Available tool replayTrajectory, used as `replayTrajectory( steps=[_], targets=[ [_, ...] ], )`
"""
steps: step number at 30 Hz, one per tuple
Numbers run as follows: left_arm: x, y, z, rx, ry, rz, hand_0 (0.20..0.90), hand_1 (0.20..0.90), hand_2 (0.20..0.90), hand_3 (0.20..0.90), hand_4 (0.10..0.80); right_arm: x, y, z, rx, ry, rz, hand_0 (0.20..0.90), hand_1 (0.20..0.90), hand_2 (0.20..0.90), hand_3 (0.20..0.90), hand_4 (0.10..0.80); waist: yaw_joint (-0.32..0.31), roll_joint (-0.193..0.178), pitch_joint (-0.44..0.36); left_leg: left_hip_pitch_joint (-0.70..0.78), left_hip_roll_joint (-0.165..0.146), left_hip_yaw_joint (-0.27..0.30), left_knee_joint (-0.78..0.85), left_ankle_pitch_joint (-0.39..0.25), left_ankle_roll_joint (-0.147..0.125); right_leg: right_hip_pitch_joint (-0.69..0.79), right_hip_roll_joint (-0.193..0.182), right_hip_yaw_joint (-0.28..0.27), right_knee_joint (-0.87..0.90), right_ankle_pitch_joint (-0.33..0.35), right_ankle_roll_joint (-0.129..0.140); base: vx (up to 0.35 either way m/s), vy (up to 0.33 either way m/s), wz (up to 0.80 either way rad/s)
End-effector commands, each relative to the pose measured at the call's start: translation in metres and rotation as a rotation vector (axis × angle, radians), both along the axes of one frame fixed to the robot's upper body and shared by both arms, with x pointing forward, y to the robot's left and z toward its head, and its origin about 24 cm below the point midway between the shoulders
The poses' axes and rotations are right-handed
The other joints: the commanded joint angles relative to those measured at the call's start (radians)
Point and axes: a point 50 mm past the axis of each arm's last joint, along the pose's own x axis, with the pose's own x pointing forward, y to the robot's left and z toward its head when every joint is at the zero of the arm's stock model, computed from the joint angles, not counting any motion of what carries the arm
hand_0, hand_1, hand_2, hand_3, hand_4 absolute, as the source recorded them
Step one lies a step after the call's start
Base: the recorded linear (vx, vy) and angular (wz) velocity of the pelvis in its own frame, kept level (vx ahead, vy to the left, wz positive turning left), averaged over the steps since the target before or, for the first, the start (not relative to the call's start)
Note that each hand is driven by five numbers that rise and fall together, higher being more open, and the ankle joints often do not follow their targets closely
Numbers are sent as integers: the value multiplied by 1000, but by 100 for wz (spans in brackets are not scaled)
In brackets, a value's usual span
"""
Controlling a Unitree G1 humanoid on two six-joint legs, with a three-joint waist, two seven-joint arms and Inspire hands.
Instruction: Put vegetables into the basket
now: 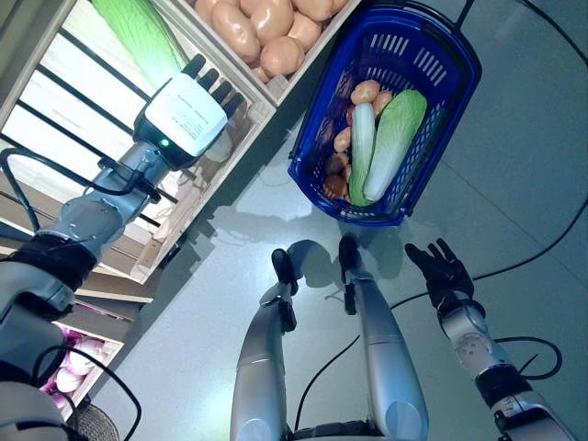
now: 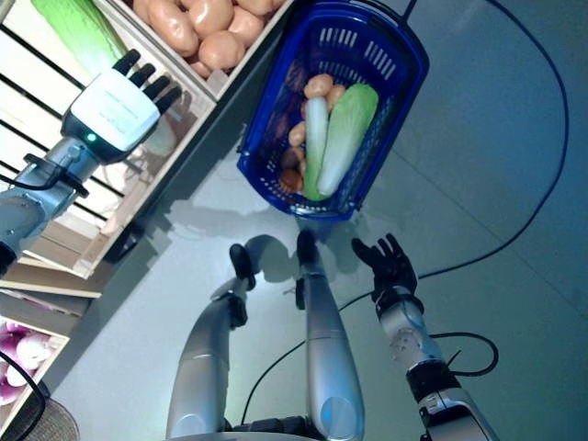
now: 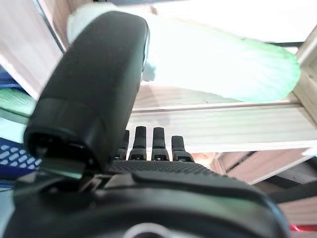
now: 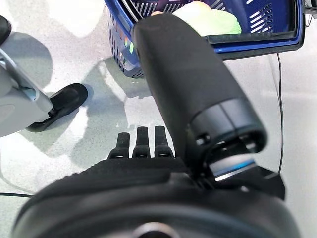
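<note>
On the floor ahead: blue basket [image 1: 447, 69], already loaded with one pale-green cabbage [image 1: 397, 138], a white-green radish [image 1: 363, 147] touching it on its left, and several small brown potatoes [image 1: 365, 91] at the far end and along the left wall. Up left, at the wooden shelf [image 1: 197, 197]: left hand [image 1: 188, 115] raised to the crate edge, fingers [image 1: 213, 84] straight and apart, clamped on nothing, over the base end of a second cabbage [image 1: 138, 32] lying in the slatted compartment. Same seen from the left wrist view: fingers extended toward the wood slat, cabbage [image 3: 223, 59] under the hand, no contact visible. Next compartment right of that: pile of potatoes [image 1: 266, 28], untouched. Down right, near the floor: right hand [image 1: 443, 271] hanging idle, fingers [image 4: 141, 141] spread and relaxed, empty, near the basket's near end but apart from it. Lower shelf at the left edge: purple-white onions [image 1: 69, 367], partly cut off.
</note>
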Motion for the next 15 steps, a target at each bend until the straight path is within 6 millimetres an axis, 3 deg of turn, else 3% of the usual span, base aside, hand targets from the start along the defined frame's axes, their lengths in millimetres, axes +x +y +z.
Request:
replayTrajectory(
  steps=[1,2,5,6,15],
  targets=[
    [0,4,52,-32,-180,39,900,900,900,900,800,-4,-23,26,-60,-104,-51,900,900,900,900,800,-22,19,-2,-56,-10,18,96,-74,-29,28,-9,-50,-77,45,18,97,-4,-7],
    [1,4,48,-31,-174,40,900,900,900,900,800,-8,-23,23,-60,-95,-53,900,900,900,900,800,-26,18,-2,-38,-6,14,99,-97,-38,45,-8,-49,-74,23,27,87,1,-5],
    [2,3,52,-38,-181,52,900,900,900,900,800,-8,-22,25,-58,-109,-56,900,900,900,900,800,-31,15,-2,-68,-3,27,95,-70,-30,14,-7,-51,-80,47,16,2,1,-3],
    [4,3,47,-41,-165,57,900,900,900,900,800,-10,-23,22,-58,-100,-60,900,900,900,900,800,-31,14,-2,-50,-2,17,105,-98,-38,30,-3,-50,-66,20,24,0,0,0],
    [8,18,25,9,-124,171,900,900,900,900,800,-16,-26,19,-36,-114,-104,900,900,900,900,800,-32,-13,-2,-105,13,5,128,-95,-40,-10,0,-58,-52,22,23,1,-7,2]
  ],
)
